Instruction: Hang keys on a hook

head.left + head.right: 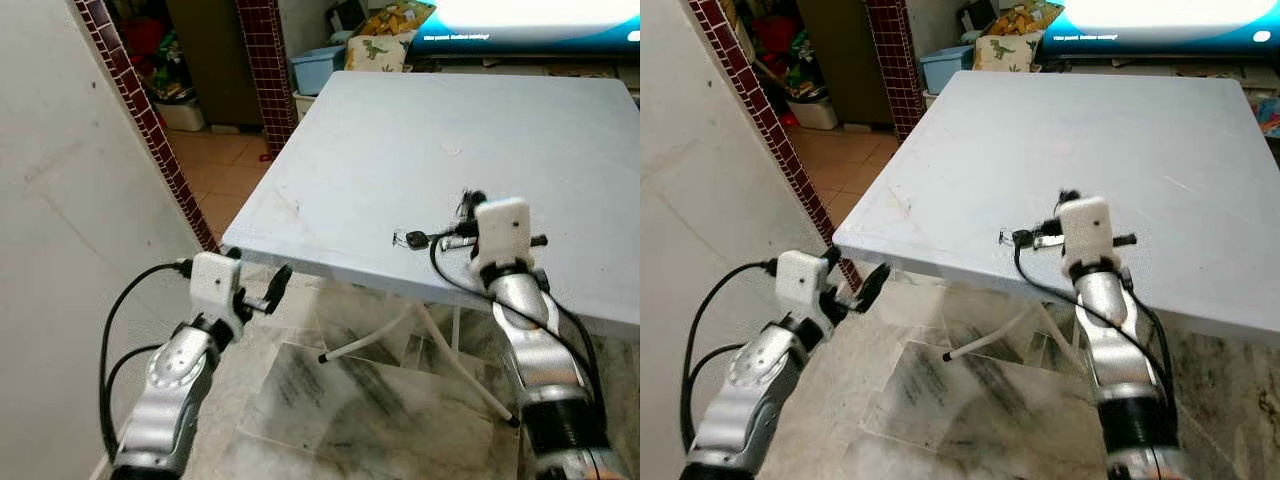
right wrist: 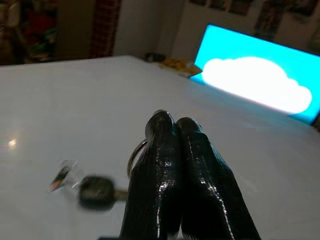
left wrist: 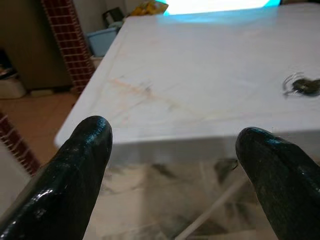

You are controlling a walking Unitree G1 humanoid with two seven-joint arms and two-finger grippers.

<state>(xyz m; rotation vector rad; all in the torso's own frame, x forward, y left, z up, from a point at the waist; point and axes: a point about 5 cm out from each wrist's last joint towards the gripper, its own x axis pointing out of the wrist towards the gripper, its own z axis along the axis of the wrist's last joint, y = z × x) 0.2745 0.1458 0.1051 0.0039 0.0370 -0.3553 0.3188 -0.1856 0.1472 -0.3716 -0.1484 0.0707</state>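
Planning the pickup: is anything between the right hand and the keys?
Nothing visible is. The right hand is shut on the key ring, and the keys dangle beside it over the white table.

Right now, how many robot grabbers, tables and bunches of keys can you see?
Grippers: 2, the left gripper by the table's corner, and the right gripper pinched on the key ring.
Tables: 1, the white table.
Bunches of keys: 1, the keys near the table's front edge.
Total: 4.
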